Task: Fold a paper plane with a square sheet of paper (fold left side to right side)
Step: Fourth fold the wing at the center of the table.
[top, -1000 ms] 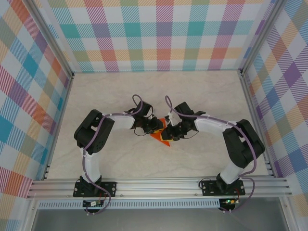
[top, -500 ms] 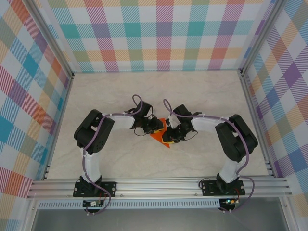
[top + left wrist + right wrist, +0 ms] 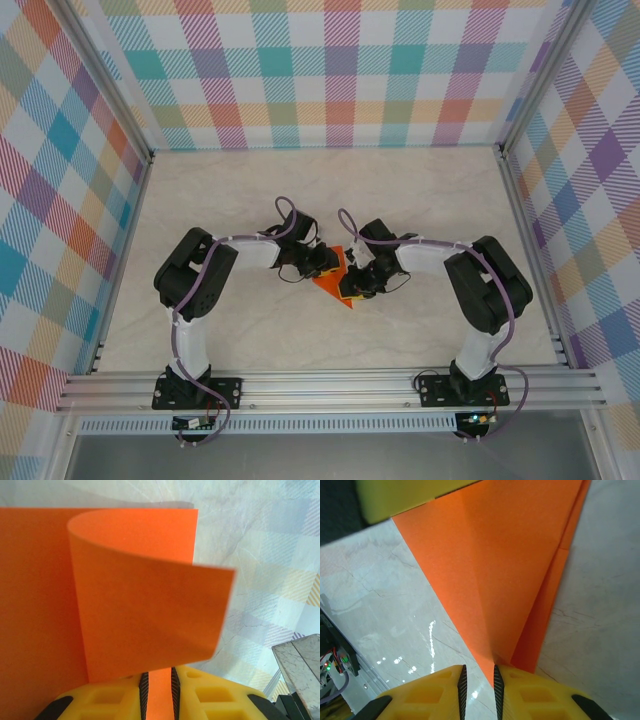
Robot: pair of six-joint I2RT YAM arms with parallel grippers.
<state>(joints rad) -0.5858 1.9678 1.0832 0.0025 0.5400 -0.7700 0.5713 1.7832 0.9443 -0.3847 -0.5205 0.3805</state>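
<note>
Mid-frame in the top view, the paper (image 3: 331, 286) lies on the table (image 3: 250, 190) between my left gripper (image 3: 327, 263) and right gripper (image 3: 349, 292).

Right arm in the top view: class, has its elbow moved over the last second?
Yes. The right arm has swung its elbow left, and it now sits closer above its fixed base.

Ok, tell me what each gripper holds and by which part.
Left gripper: nothing, its part-open fingers press on the orange paper, by the edge of its curled-up flap. Right gripper: at the paper's pointed tip, grip unclear.
</note>
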